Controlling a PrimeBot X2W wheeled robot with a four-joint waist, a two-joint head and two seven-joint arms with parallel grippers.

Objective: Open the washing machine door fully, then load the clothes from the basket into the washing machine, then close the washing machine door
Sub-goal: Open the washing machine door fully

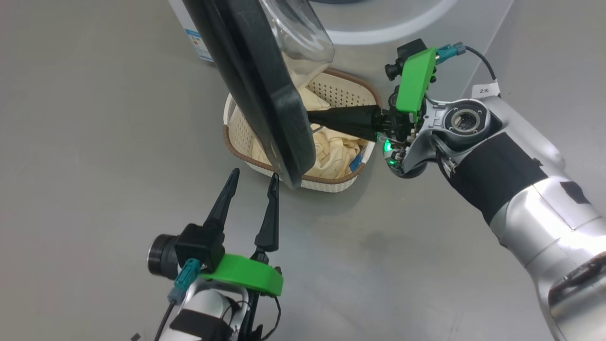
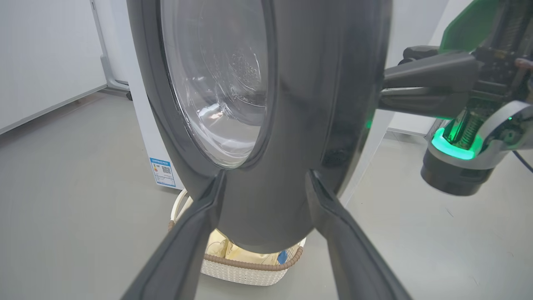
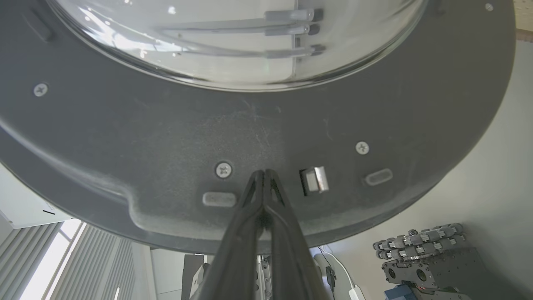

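- The washing machine door (image 1: 258,90) stands swung open and shows almost edge-on in the head view, with a wide glossy black rim and a clear glass bowl (image 1: 300,33) bulging from its inner side; its lower edge hangs over the basket
- The basket (image 1: 326,185), cream with perforated sides and a brown rim, sits on the floor (image 1: 94,166) just in front of the washing machine, partly hidden by the door
- The clothes (image 1: 331,147), pale yellow with a bright blue patch, lie crumpled inside the basket
- The washing machine (image 1: 374,52) is white, with a small blue sticker (image 1: 198,45) low on its front
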